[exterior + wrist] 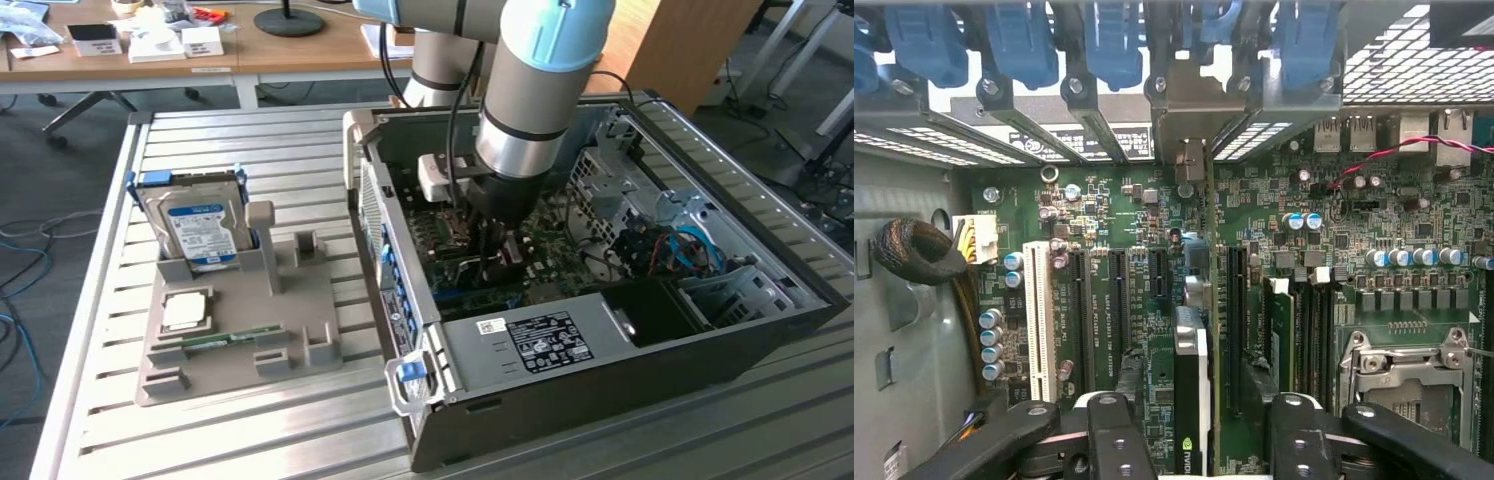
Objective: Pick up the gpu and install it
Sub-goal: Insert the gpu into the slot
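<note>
Fingers [1114, 440] spread, my claw [1199, 440] is released around the gpu [1194, 370], which stands seated in the motherboard [1104, 215] slot; installation looks nearly done.

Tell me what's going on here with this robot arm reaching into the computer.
The arm has its gripper down inside the open computer case, right over the motherboard. In the wrist view the gpu stands on edge in an expansion slot between the gripper's fingers, which are spread apart on either side rather than clamped on it. So the card looks placed in the board; whether it is fully seated is hard to tell. Beside the case, a grey parts holder carries a hard drive.
</note>
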`<state>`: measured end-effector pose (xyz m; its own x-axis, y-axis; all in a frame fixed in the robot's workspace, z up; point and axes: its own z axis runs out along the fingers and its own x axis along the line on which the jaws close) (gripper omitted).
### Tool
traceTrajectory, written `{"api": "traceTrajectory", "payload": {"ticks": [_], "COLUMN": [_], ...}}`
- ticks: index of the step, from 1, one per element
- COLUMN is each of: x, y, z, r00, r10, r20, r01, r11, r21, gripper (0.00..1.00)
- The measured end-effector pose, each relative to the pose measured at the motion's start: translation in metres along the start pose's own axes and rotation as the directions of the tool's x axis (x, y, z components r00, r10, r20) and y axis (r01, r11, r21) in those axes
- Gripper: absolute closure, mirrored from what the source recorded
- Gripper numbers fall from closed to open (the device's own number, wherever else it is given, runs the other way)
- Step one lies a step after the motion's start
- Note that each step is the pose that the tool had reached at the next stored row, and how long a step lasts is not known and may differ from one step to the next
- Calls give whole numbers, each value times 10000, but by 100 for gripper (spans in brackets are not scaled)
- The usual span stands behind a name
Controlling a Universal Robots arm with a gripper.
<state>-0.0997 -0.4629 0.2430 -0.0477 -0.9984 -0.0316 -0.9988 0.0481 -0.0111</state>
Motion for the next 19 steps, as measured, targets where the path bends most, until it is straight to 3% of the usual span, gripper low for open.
{"api": "traceTrajectory", "payload": {"ticks": [4, 19], "x": [-1, -20], "y": [-1, -7], "z": [-52, -624], "r00": [10000, 10000], "r10": [0, -1], "r20": [-3, 2], "r01": [0, 1], "r11": [10000, 10000], "r21": [-1, 18], "gripper": [49, 49]}}
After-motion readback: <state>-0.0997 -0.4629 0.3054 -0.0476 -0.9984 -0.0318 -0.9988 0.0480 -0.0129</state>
